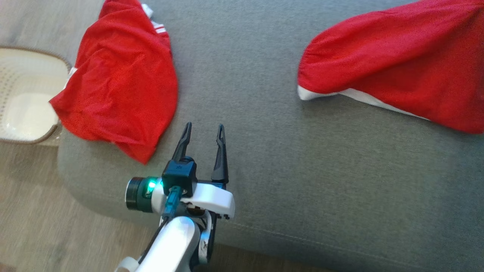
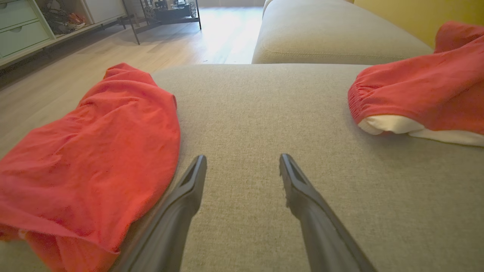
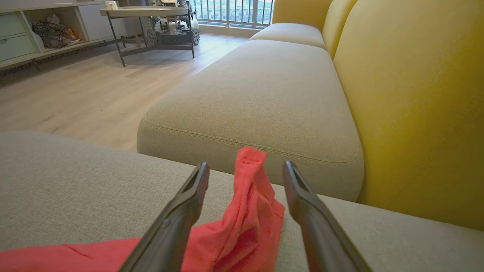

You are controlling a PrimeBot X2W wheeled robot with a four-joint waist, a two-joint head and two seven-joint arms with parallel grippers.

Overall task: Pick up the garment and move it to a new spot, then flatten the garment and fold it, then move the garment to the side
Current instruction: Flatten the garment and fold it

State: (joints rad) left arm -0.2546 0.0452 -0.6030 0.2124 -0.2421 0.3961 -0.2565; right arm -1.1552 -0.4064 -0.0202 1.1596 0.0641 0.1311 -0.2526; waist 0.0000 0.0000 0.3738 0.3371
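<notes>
Grey sofa cushion (image 1: 264, 113) carries the garment (image 1: 397, 64) at right and another red cloth (image 1: 121, 83) left, by a white basket (image 1: 22, 94) — left gripper (image 1: 204, 125) spread, empty; right gripper (image 3: 245, 165) released, fabric peak between.

right wrist view | my right gripper (image 3: 245, 165) has its 2 fingers (image 3: 189, 196) spread wide | a peak of the red garment (image 3: 249, 211) stands up between them, and I see no clamping | the garment lies on the grey seat cushion (image 3: 75, 177) | a 2nd cushion (image 3: 257, 98) lies beyond | yellow backrest (image 3: 416, 94) at right | wood floor (image 3: 75, 98) at left
</notes>
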